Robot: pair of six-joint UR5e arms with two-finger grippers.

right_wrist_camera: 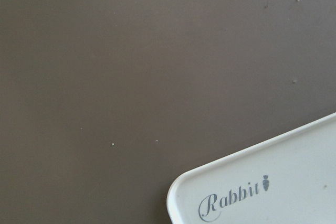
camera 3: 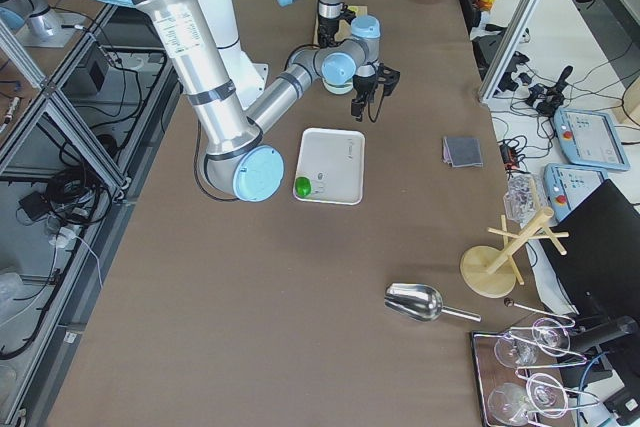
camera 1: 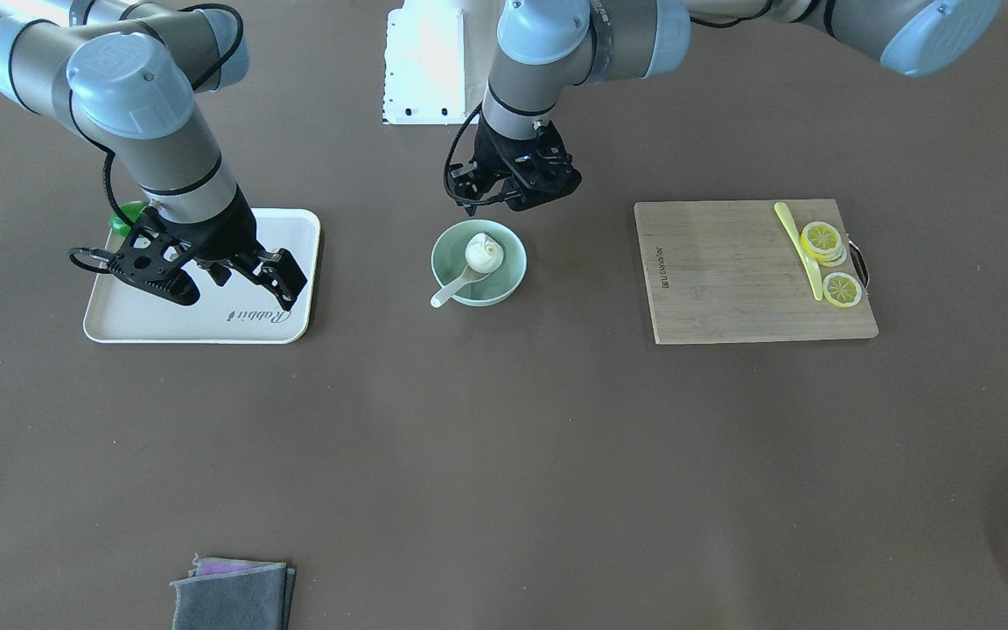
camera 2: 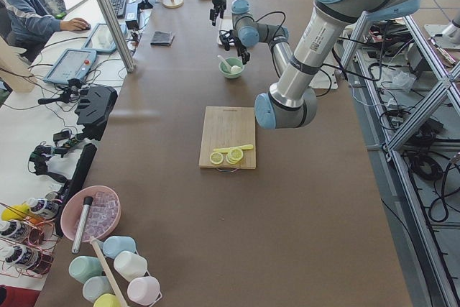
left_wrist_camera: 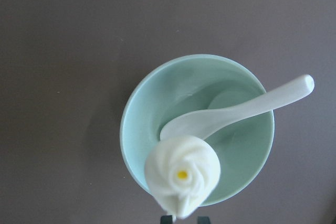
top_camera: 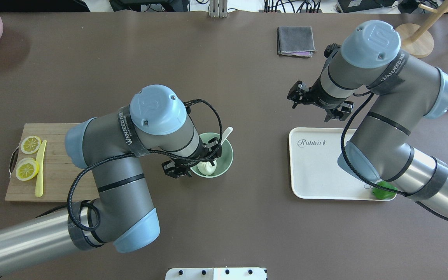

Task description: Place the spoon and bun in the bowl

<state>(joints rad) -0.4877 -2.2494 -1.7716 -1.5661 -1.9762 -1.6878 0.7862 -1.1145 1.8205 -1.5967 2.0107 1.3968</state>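
The pale mint-green bowl (camera 1: 506, 271) (top_camera: 226, 157) (left_wrist_camera: 142, 124) stands mid-table. The white spoon (camera 1: 456, 286) (left_wrist_camera: 236, 113) lies in it, scoop down, handle over the rim. The white pleated bun (camera 1: 484, 251) (left_wrist_camera: 181, 171) sits in the bowl against the wall, beside the scoop. My left gripper (camera 1: 508, 197) (top_camera: 193, 162) hangs just above the bowl's robot-side edge, open and empty; no fingers touch the bun. My right gripper (camera 1: 237, 284) (top_camera: 317, 104) is open and empty, above the far edge of the white tray.
The white "Rabbit" tray (camera 1: 145, 319) (top_camera: 317, 171) (right_wrist_camera: 294, 182) has a small green thing (camera 1: 128, 217) at its corner. A wooden cutting board (camera 1: 731, 280) carries lemon slices (camera 1: 822, 239) and a pale-yellow knife (camera 1: 800, 249). A folded grey cloth (camera 1: 233, 597) lies at the operators' edge.
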